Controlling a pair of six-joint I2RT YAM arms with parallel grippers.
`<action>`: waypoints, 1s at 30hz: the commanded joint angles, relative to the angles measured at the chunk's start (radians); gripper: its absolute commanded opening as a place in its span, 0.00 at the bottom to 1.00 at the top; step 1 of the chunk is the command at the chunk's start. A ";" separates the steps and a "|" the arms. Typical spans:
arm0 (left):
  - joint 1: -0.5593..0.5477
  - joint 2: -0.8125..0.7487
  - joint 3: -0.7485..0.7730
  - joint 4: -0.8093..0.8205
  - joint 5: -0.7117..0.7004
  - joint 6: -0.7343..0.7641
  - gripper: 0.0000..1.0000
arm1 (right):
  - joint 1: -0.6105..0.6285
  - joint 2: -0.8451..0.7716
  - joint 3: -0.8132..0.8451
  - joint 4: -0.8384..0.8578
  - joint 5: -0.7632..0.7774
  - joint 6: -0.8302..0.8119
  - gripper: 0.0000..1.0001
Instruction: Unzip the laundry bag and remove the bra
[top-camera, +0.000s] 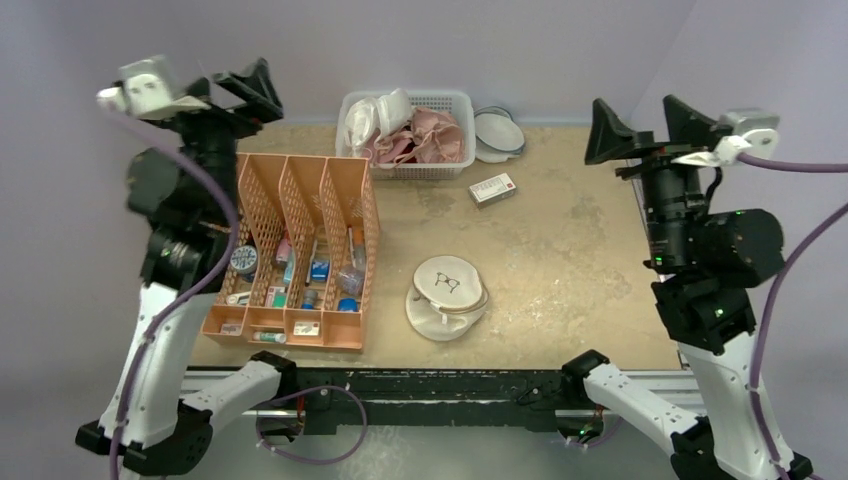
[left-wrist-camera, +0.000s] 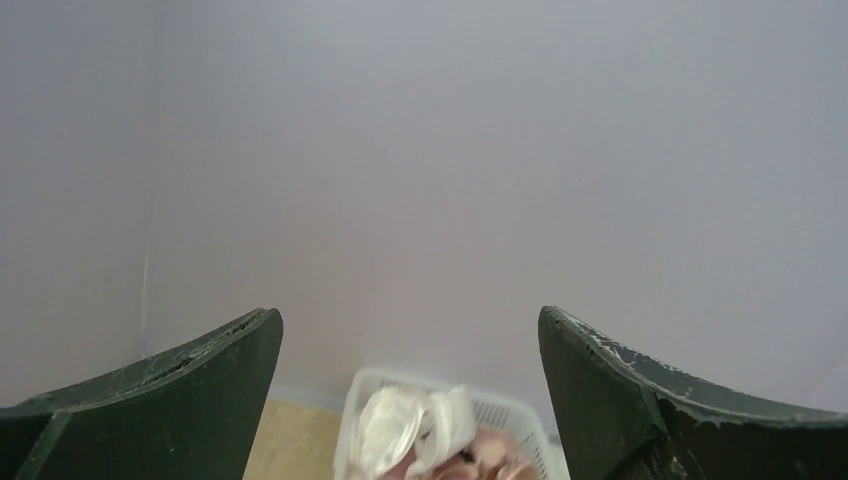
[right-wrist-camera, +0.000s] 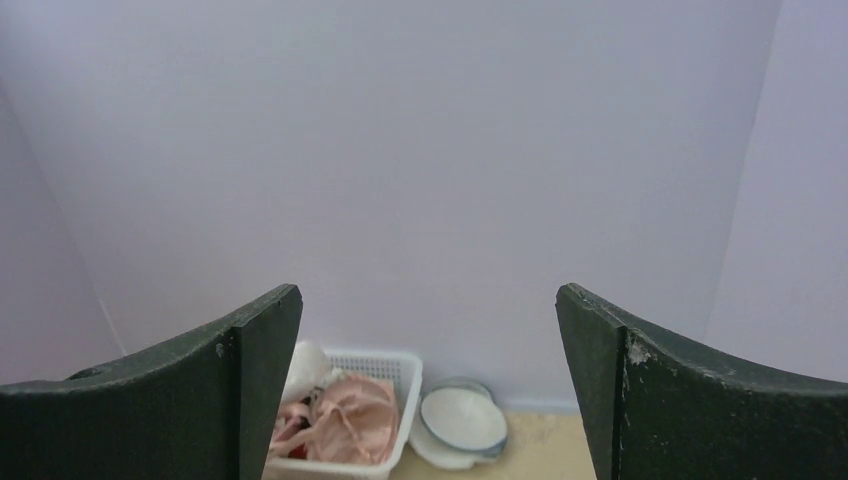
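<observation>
The laundry bag (top-camera: 447, 298), a white round mesh case with a black glasses mark on its flat face, lies on the table at the middle front. Its top face sits tilted and shifted over the lower half. No pink shows inside it. A pale pink bra (top-camera: 435, 135) (right-wrist-camera: 355, 415) lies in the white basket (top-camera: 405, 98) at the back. My left gripper (top-camera: 245, 88) (left-wrist-camera: 410, 315) is raised high at the back left, open and empty. My right gripper (top-camera: 645, 125) (right-wrist-camera: 428, 292) is raised at the back right, also open and empty. Both are far from the bag.
The basket (left-wrist-camera: 365, 385) (right-wrist-camera: 385, 358) also holds crumpled white items (top-camera: 375, 118) and darker pink fabric. White grey-rimmed round cases lie right of it. A small box (top-camera: 492, 188) lies near them. An orange divided organizer (top-camera: 290, 250) with small items fills the left.
</observation>
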 joint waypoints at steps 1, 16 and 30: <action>0.000 -0.064 0.171 -0.056 0.043 0.007 0.99 | -0.001 0.032 0.107 0.007 -0.001 -0.059 1.00; 0.000 -0.170 0.080 -0.073 0.002 -0.052 0.99 | 0.000 0.028 0.070 0.026 0.044 -0.008 1.00; 0.000 -0.151 0.008 -0.036 0.002 -0.062 0.99 | -0.002 0.018 0.034 0.089 0.084 0.004 1.00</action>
